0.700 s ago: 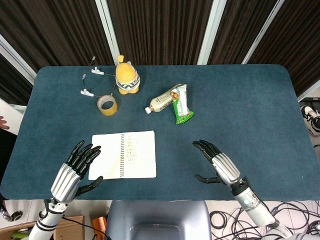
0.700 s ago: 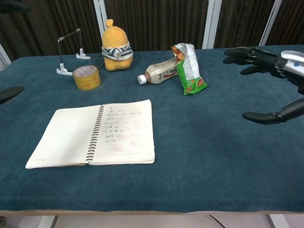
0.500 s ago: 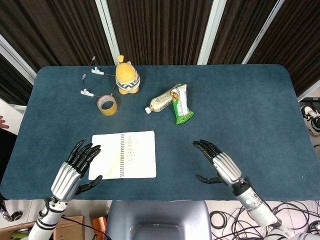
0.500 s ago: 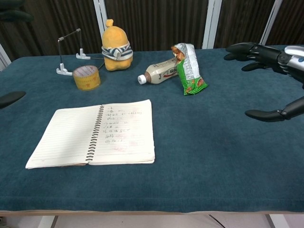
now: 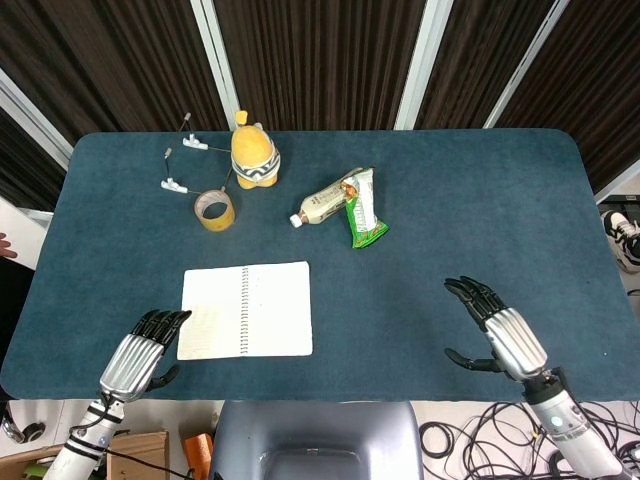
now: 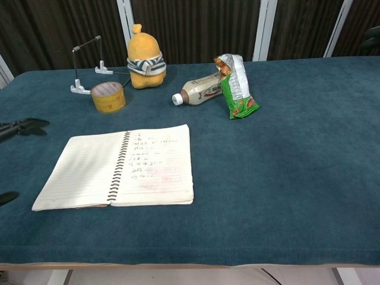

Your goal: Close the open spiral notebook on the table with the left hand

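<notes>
Tabletop [image 5: 480,230]; left hand [image 5: 135,357] fingers [image 5: 160,322] outstretched.

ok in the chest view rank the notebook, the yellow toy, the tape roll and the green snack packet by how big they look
1. spiral notebook, clearly largest, though also nearest the camera
2. and 3. yellow toy and green snack packet, too alike to rank
4. tape roll, smallest

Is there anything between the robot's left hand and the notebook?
No. In the head view, the left fingertips overlap the notebook's left edge.
</notes>
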### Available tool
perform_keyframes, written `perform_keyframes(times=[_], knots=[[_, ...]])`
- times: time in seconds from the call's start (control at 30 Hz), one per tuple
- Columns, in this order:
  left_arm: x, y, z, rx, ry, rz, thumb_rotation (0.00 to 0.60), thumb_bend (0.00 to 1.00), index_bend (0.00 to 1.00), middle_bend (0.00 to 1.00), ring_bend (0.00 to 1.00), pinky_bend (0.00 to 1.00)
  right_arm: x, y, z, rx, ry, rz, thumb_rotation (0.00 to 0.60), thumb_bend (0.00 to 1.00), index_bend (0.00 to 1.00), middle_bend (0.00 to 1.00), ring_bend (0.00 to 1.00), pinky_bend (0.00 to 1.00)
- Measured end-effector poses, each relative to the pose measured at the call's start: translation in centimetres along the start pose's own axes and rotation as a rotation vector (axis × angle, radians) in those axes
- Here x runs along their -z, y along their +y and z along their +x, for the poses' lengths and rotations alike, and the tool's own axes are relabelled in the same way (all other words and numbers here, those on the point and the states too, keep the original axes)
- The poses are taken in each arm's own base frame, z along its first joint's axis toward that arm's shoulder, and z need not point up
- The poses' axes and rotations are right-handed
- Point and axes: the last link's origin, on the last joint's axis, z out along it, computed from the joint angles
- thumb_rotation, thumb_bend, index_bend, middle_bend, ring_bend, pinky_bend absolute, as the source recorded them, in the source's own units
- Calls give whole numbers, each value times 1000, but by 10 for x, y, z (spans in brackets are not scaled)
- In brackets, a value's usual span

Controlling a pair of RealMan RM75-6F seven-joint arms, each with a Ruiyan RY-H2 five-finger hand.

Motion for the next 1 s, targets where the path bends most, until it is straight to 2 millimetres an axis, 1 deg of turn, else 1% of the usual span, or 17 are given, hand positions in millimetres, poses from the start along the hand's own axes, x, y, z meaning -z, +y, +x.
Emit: perform_keyframes(times=[0.1, 0.23, 0.43, 0.63, 1.0], knots=[[-3, 1, -10, -25, -39, 26, 600, 327, 94, 157, 138, 150, 1, -1, 3, 1, 14, -1, 600, 163, 0, 76, 29, 119], [-14, 4, -24, -65, -80, 53, 600, 327, 123, 158, 137, 143, 0, -1, 2, 4, 9, -2, 600, 162, 0, 76, 29, 119], [-28, 9, -39, -70, -127, 87, 600, 311, 151, 164, 142, 140, -1, 1, -1, 3, 6, -15, 600, 162, 0, 76, 29, 119], [-37, 13, -43, -53, -132, 88, 600, 294, 154, 167, 144, 137, 0, 3, -2, 0, 10, -24, 600, 162, 0, 76, 29, 119], [-46, 18, -50, -33, -169, 75, 600, 294, 154, 167, 141, 126, 4, 6, -1, -5, 20, -38, 600, 162, 0, 75, 29, 119]])
